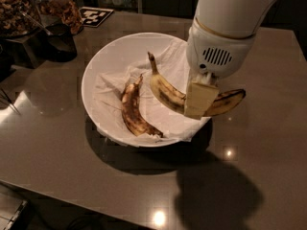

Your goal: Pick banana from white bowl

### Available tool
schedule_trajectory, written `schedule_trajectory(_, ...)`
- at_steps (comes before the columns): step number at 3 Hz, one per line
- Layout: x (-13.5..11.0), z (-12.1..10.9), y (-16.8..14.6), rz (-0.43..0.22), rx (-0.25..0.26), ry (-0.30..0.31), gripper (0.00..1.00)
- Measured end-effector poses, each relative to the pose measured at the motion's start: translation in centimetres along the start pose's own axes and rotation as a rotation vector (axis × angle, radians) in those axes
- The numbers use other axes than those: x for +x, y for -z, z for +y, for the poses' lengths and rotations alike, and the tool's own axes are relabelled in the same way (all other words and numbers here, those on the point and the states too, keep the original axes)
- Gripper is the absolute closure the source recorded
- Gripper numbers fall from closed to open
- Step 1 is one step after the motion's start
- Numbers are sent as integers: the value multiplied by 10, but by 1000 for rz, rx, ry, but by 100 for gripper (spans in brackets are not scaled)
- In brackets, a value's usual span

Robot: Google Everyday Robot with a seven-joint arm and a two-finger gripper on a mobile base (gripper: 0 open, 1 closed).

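Observation:
The white bowl sits on the brown table, lined with crumpled white paper towel. The banana, yellow with brown speckles and a slim stem pointing up-left, is held in my gripper, which is shut on its middle. The banana is lifted above the bowl's right side, and its dark tip sticks out past the bowl's right rim. My white arm comes down from the upper right and hides part of the bowl's far rim.
A darker, heavily browned banana lies in the bowl on the paper towel. Jars of nuts and snacks and a black-and-white tag stand at the back left. The table's front edge runs along the bottom left.

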State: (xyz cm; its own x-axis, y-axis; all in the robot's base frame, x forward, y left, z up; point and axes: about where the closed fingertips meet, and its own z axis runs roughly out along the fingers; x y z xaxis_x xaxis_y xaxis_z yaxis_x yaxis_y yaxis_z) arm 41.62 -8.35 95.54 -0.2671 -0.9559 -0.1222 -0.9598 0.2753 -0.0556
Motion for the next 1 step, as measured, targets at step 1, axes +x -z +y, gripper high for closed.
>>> schedule_trajectory(1, -1, 0, 0, -2, 2, 2, 100)
